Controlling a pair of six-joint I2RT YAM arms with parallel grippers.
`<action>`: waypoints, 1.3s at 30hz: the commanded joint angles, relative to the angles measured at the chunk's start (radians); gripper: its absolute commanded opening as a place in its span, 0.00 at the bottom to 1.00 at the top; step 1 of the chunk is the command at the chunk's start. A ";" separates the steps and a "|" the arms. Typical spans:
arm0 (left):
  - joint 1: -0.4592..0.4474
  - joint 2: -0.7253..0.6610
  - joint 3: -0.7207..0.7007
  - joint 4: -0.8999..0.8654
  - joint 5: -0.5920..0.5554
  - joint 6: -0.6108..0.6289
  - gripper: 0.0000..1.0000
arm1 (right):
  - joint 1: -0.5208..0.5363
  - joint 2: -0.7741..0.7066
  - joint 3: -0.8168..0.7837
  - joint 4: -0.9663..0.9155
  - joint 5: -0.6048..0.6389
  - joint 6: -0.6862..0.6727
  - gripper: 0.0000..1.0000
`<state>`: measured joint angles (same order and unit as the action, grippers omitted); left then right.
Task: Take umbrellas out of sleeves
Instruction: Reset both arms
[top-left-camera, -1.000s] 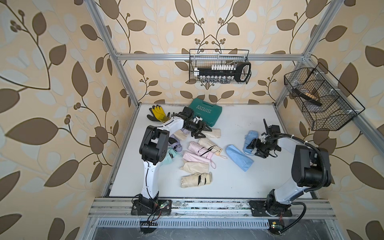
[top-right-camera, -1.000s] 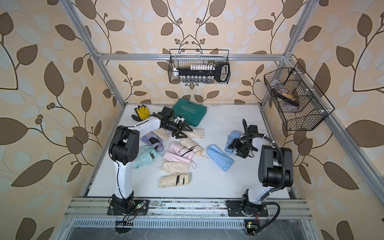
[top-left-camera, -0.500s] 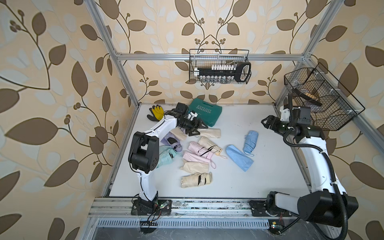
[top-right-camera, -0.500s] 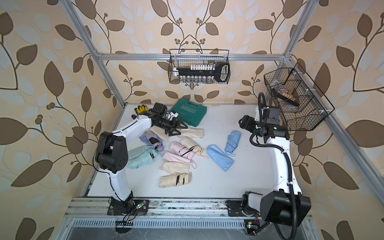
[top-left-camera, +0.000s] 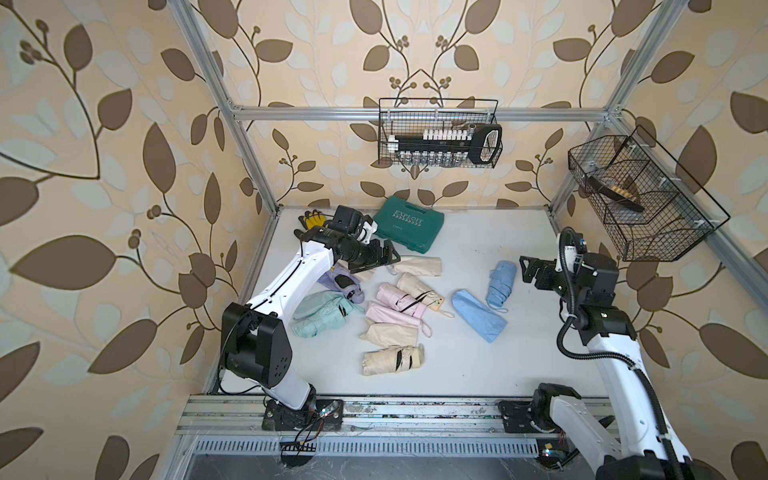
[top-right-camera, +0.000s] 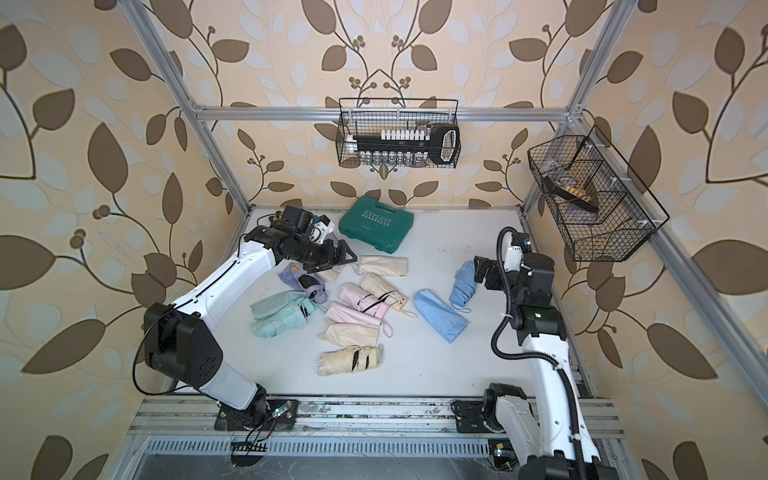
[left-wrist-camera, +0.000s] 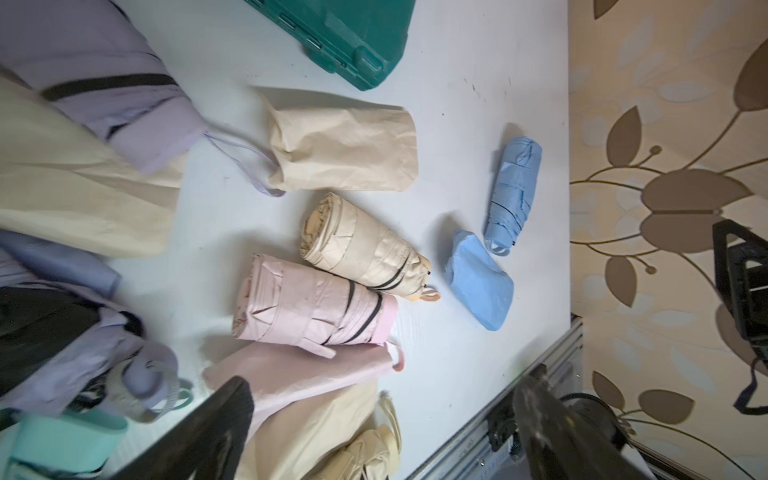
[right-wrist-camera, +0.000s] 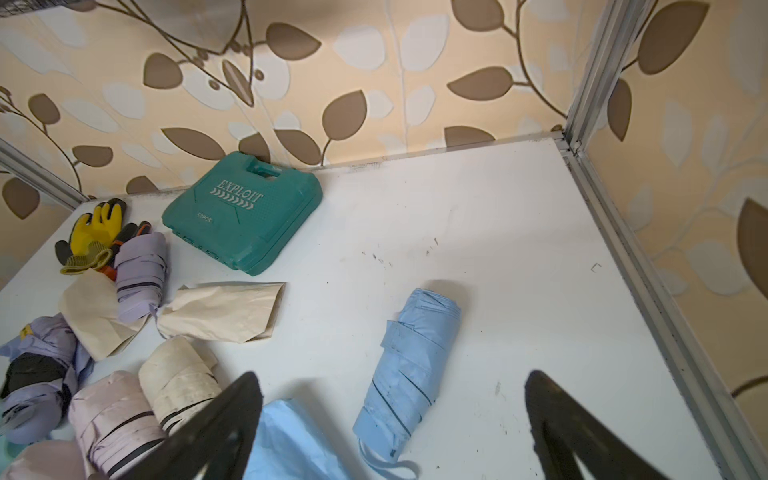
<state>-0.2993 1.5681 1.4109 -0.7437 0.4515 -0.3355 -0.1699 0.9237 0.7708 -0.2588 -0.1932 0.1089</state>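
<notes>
I note both grippers wide open and empty: the right gripper (top-left-camera: 523, 270) hovers close to the bare blue umbrella (top-left-camera: 501, 282), which lies lengthwise front-to-back on the table (top-left-camera: 478, 374) next to its flat blue sleeve (top-left-camera: 478, 316), while the left gripper (top-left-camera: 390, 255) is near a cream sleeve (top-left-camera: 417, 266).

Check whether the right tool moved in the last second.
Yes. The right tool has lifted away from the folded blue umbrella, toward the black wire basket.
</notes>
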 joint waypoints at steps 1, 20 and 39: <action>0.012 -0.060 -0.008 -0.035 -0.192 0.061 0.99 | 0.007 0.077 -0.053 0.171 0.026 -0.008 0.99; 0.165 -0.225 -0.494 0.465 -0.693 0.242 0.99 | 0.040 0.515 -0.137 0.524 0.064 -0.032 0.99; 0.330 -0.099 -0.839 1.122 -0.459 0.282 0.99 | 0.074 0.506 -0.163 0.550 0.083 -0.057 0.99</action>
<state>0.0380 1.4700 0.5934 0.2447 -0.0467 -0.1013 -0.1001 1.4300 0.6216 0.2695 -0.1223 0.0689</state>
